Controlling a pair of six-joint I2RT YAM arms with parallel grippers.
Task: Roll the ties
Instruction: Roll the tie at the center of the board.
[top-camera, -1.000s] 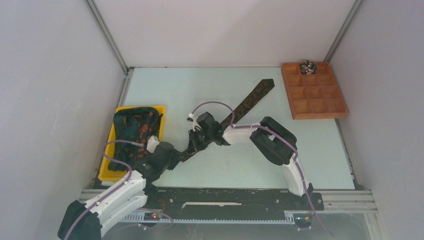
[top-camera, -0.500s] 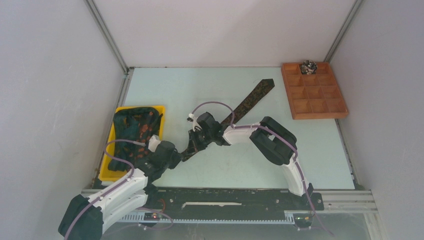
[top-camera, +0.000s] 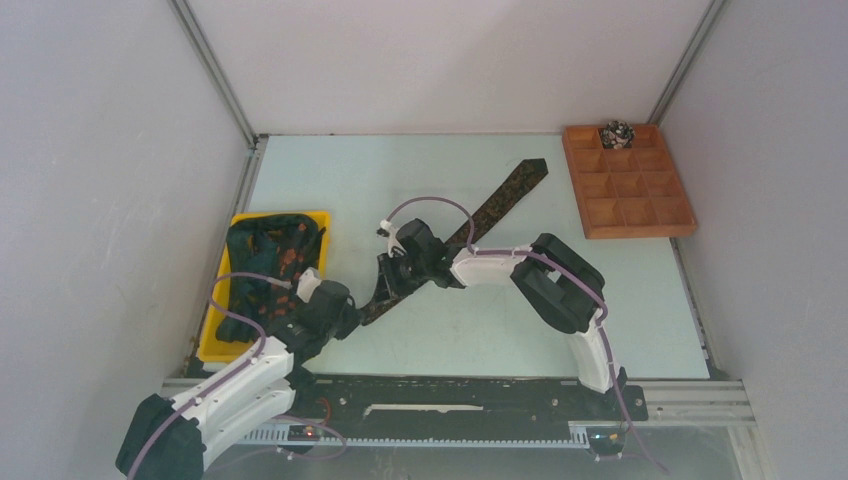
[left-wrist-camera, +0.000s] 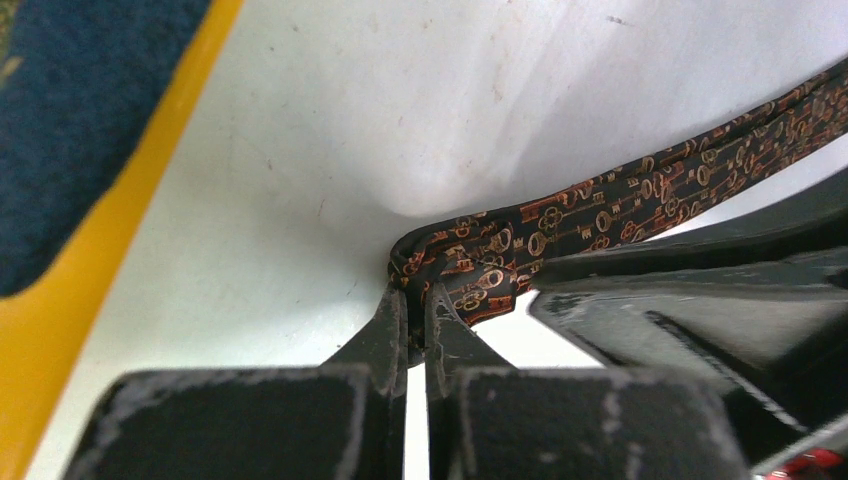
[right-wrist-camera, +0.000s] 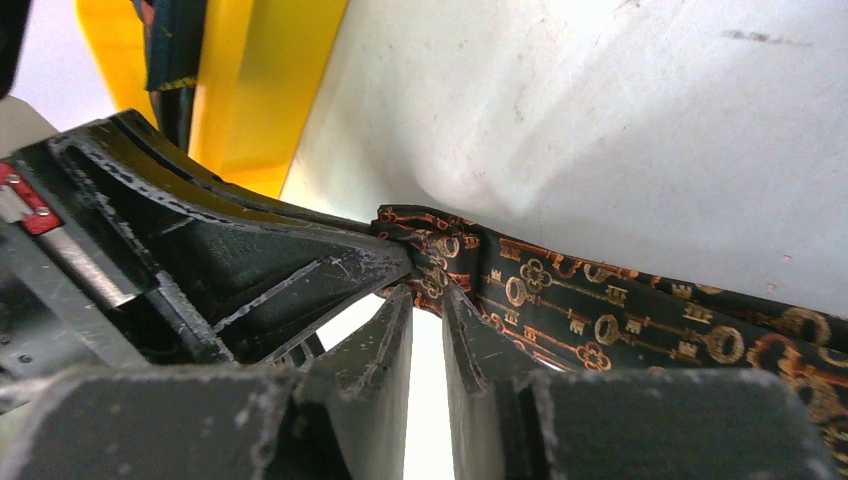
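Tie (top-camera: 505, 195) lies stretched on the table (top-camera: 350, 180). It runs diagonally from just right of the yellow bin (top-camera: 215, 330) out to the far right of the bin. Wide end is the end farthest from the bin. Narrow end is nearest the bin, beside its right wall, and both grippers meet there.

Left gripper (top-camera: 358, 318) sits just right of the bin's near right corner. In the left wrist view its fingers (left-wrist-camera: 395, 320) are clenched on the tie's (left-wrist-camera: 600, 205) narrow end. That end is folded back on itself into a small bend, and only a thin slit shows between the fingers.

Right gripper (top-camera: 385, 285) is also just right of the bin, a bit farther from it than the left one, and faces it tip to tip. In the right wrist view its jaws stand slightly apart, with table showing through the gap. The folded tie end (right-wrist-camera: 580, 310) sits right at the right gripper's (right-wrist-camera: 428, 295) tips. Cannot tell if they pinch the fabric or only touch it.

Loose ties (top-camera: 265, 260) are heaped inside the bin, dark with orange specks.

Wooden divider tray (top-camera: 630, 185) is well apart from the bin, at the far right of the table. One rolled tie (top-camera: 616, 132) sits in a far-row compartment of it.
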